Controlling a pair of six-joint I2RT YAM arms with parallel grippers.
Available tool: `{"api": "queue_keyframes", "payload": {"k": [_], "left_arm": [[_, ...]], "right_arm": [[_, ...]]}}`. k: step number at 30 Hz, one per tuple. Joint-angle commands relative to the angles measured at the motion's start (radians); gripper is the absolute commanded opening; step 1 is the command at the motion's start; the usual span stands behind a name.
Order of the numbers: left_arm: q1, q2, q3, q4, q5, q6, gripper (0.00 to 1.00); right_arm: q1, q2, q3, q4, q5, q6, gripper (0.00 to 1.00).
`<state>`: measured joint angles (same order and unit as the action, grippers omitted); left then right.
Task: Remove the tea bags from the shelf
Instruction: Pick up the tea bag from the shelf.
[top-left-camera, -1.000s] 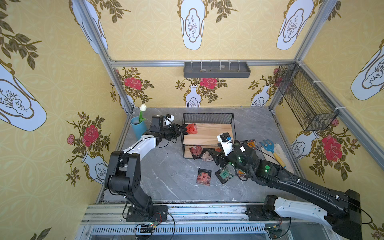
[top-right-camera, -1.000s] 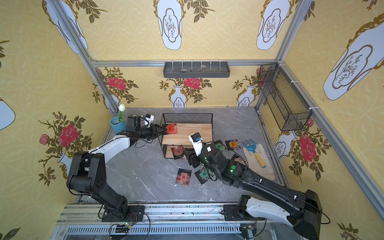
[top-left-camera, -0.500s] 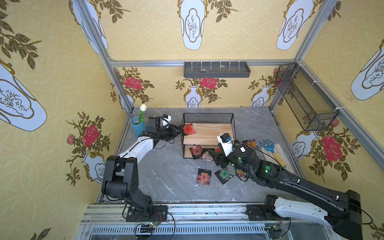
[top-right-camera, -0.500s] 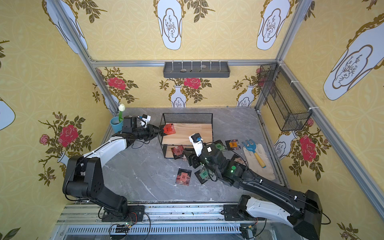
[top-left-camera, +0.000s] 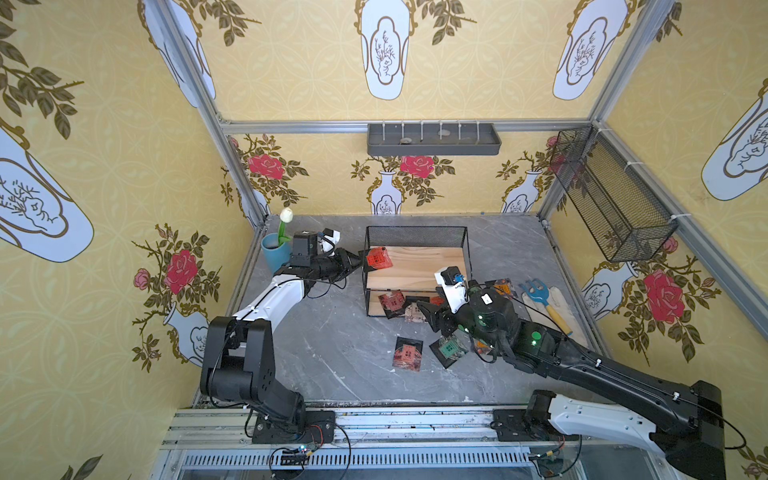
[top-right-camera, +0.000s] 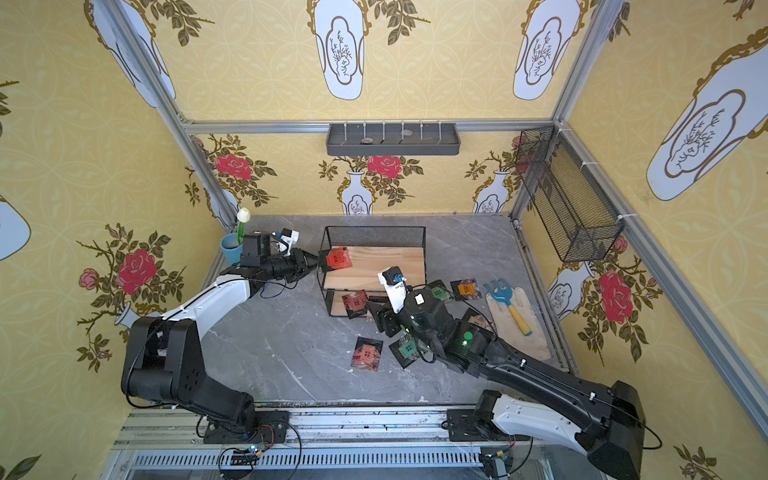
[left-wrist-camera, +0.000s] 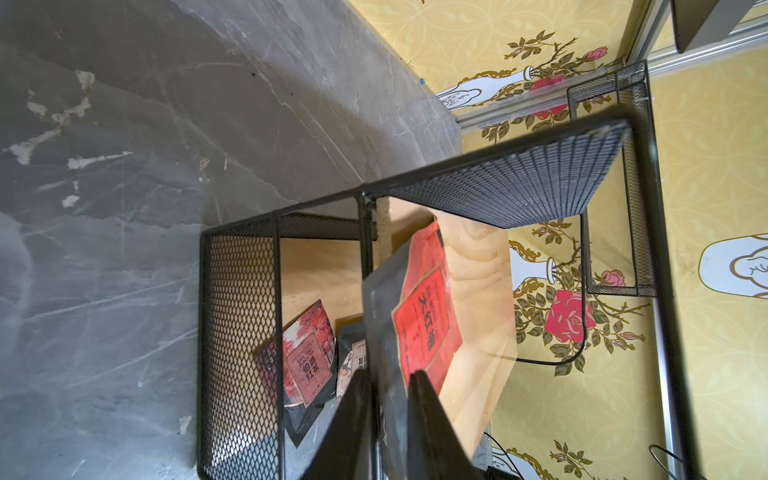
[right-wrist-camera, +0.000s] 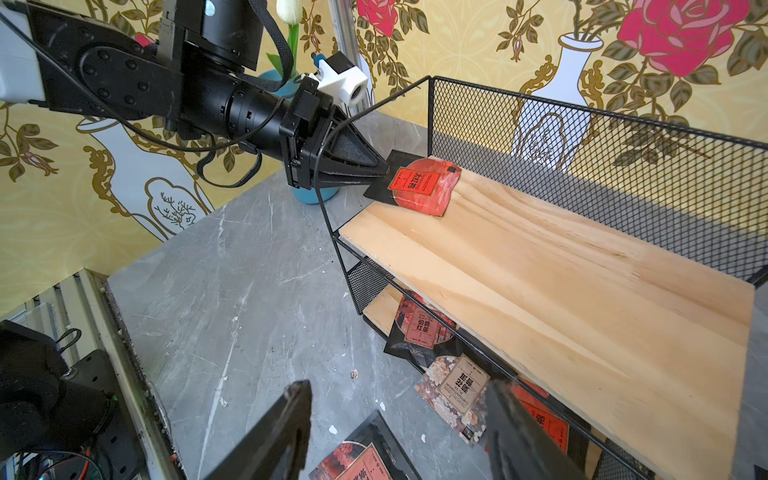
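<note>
Right wrist view: the wire side frame (right-wrist-camera: 345, 270) of the shelf (right-wrist-camera: 623, 141) crosses in front of my left gripper (right-wrist-camera: 384, 169), with a blue pot (right-wrist-camera: 309, 196) just behind it. Its fingers pinch the black corner of the red tea bag (right-wrist-camera: 424, 185) (top board (right-wrist-camera: 540, 249), left end). My right gripper (right-wrist-camera: 399, 432) hangs spread before the lower board (right-wrist-camera: 380, 307), other tea bags (right-wrist-camera: 461, 384) just beyond.

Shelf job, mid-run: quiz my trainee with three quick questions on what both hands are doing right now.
1. True or false: the left hand grips the red tea bag at one end of the upper board.
2. Pick one: the right hand is A) open and empty, B) shut on a tea bag, C) holding the blue rake.
3. Count: how many items are at that board?
Key: 1 true; 2 A; 3 one, the red tea bag.
</note>
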<state>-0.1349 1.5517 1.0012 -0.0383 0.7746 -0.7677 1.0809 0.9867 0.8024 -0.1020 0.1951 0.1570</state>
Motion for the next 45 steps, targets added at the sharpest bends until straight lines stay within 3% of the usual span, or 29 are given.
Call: {"api": "queue_keyframes", "payload": {"k": [1,4,14,18,24,32,35,41,45], "left_arm": [[0.001,0.015,-0.004,0.013,0.011,0.005,0.35],[0.000,0.030,-0.001,0.017,0.013,-0.001,0.47],[-0.032,0.082,0.044,0.028,0.023,-0.008,0.49],[-0.037,0.090,0.042,0.029,0.017,-0.008,0.44],[-0.034,0.083,0.027,0.035,0.012,-0.008,0.14],[-0.016,0.036,0.005,0.018,0.005,-0.001,0.07],[-0.008,0.019,0.002,0.007,0.007,0.005,0.07],[0.003,-0.002,-0.007,-0.002,0.007,0.005,0.23],[0.006,-0.005,-0.011,-0.002,0.010,0.007,0.28]], "right_arm": [[0.002,-0.008,-0.002,0.042,0.004,0.003,0.69],[0.002,-0.007,-0.004,0.046,0.001,0.000,0.69],[0.002,0.002,-0.013,0.055,-0.005,0.005,0.69],[0.002,-0.007,-0.016,0.053,-0.003,0.006,0.69],[0.002,-0.022,-0.018,0.050,-0.004,0.008,0.70],[0.002,-0.031,-0.029,0.056,-0.014,0.013,0.70],[0.002,-0.029,-0.028,0.056,-0.017,0.013,0.70],[0.002,-0.023,-0.023,0.058,-0.023,0.012,0.69],[0.002,-0.022,-0.018,0.057,-0.025,0.009,0.70]]}}
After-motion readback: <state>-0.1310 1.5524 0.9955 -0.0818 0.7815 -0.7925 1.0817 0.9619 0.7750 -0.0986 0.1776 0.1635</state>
